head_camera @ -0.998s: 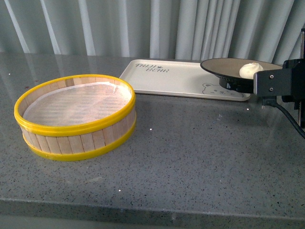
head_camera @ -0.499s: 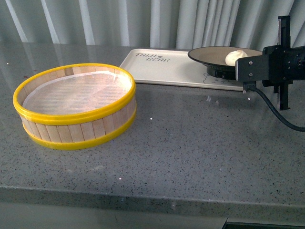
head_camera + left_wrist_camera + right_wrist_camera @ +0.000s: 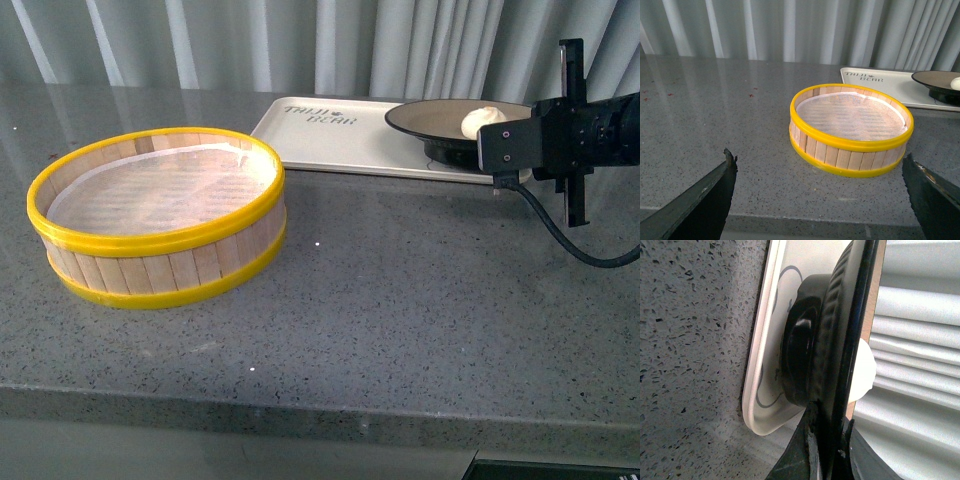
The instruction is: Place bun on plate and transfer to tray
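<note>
Hidden or cut off: near edge of plate (image 3: 440,118) masked in front view by black body of right arm (image 3: 560,138); tips of right gripper (image 3: 829,437) seen only in right wrist view, pressed on either side of plate rim, clamped on it. Cartoon marks on tray (image 3: 340,140) mostly covered by plate's dark foot; only curved outlines showed in right wrist view. Lettering at tray's far left corner too small to read surely. Left gripper (image 3: 820,200) shown only as two dark fingers at the lower corners of left wrist view, spread wide apart, nothing between them.

Surroundings: yellow-rimmed wooden steamer basket (image 3: 160,228), lined with pale cloth or paper, stood on grey speckled countertop (image 3: 400,300) left of centre, well apart from tray. Black cable (image 3: 560,235) looped down from right arm over countertop. Pale pleated curtain (image 3: 300,45) behind.

Task items: bun (image 3: 483,121), cream-white and rounded, sat in plate toward its right side. Plate taupe inside, thin black rim, ribbed dark underside; positioned over right end of cream-white tray, foot at or just above tray surface, contact not determinable. Tray flat on countertop at rear, rounded corners
</note>
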